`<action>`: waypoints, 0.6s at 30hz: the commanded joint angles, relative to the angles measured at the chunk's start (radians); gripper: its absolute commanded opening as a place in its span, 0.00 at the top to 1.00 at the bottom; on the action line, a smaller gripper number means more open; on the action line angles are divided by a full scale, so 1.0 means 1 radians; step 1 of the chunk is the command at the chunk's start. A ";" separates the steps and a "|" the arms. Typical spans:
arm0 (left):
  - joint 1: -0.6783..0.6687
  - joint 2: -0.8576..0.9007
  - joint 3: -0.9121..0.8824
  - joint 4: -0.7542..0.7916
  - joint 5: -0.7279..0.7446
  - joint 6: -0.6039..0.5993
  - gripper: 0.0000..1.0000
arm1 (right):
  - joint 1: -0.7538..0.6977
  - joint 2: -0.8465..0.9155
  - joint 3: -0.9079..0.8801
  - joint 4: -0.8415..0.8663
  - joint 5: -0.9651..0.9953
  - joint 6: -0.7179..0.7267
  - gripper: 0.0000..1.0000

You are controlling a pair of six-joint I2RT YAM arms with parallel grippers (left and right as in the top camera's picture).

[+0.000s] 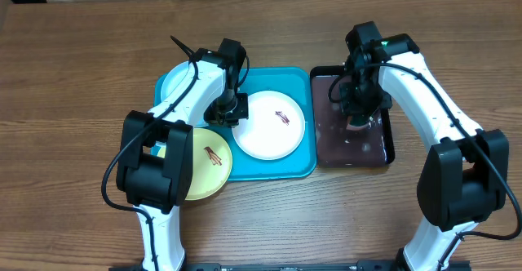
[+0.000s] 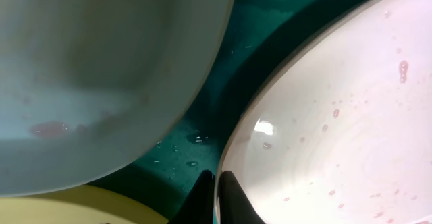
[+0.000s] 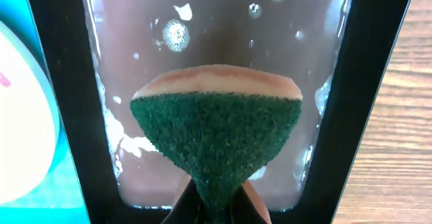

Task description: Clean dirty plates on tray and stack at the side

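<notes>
Overhead, the turquoise tray (image 1: 287,78) sits mid-counter (image 1: 81,75) with three plates. The mint-cyan plate (image 1: 173,87) is at its far left, the white plate (image 1: 269,128) is to the right, and the yellow-green plate (image 1: 208,169) overhangs the near-left rim. The white and yellow-green plates show brown smears. The left tool (image 1: 227,112) is pinched shut on the white plate's left rim. The right tool (image 1: 357,120) is clamped on a green-faced sponge (image 3: 216,133) over the wet black tray (image 1: 383,153), which lies just right of the turquoise one.
</notes>
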 commanded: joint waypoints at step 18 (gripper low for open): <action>-0.006 0.012 -0.005 0.018 0.004 0.007 0.86 | 0.000 -0.012 -0.111 0.143 -0.063 0.000 0.96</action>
